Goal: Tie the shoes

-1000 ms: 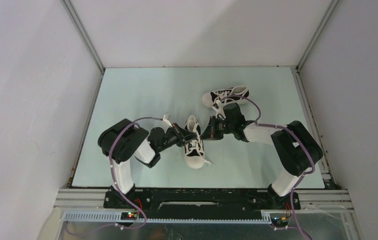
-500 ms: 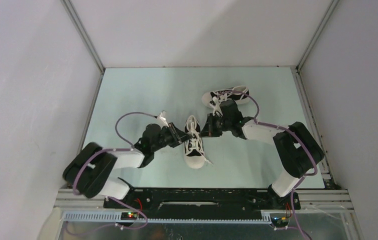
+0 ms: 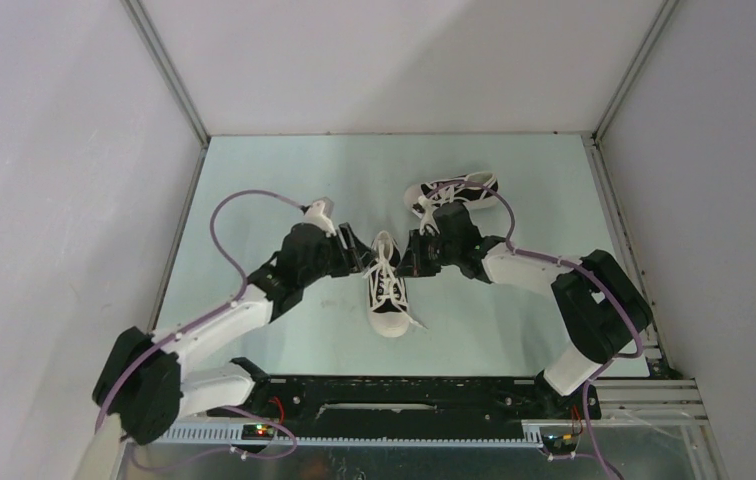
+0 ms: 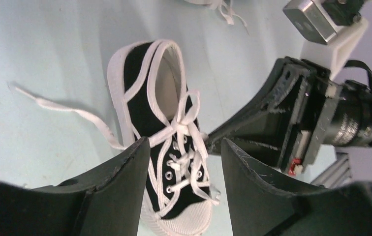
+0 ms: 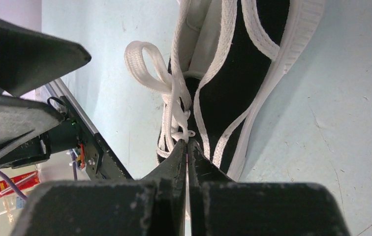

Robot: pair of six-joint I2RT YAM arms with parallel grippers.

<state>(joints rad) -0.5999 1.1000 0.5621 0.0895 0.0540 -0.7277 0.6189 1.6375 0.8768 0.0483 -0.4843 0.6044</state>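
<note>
One shoe [image 3: 387, 290] lies mid-table with its white toe cap toward the arms, black upper and white laces showing. The other shoe [image 3: 451, 191] stands turned sideways behind it. My left gripper [image 3: 360, 256] hovers at the near shoe's left side. In the left wrist view that gripper [image 4: 184, 145] stands open above the shoe [image 4: 147, 105], with nothing between its fingers [image 4: 120, 182]. My right gripper [image 5: 188, 143] is shut, its tips pinching a lace at the knot. A lace loop [image 5: 142, 55] stands out from that knot. A loose lace end [image 4: 76, 111] trails on the table.
Grey walls enclose the pale green table [image 3: 254, 190] on three sides. A black rail [image 3: 404, 395] with the arm bases runs along the near edge. The right arm's wrist [image 3: 474, 250] is just in front of the far shoe.
The left gripper has opened and let go of the lace. It has moved up a little. The right gripper has stayed shut at the knot.
</note>
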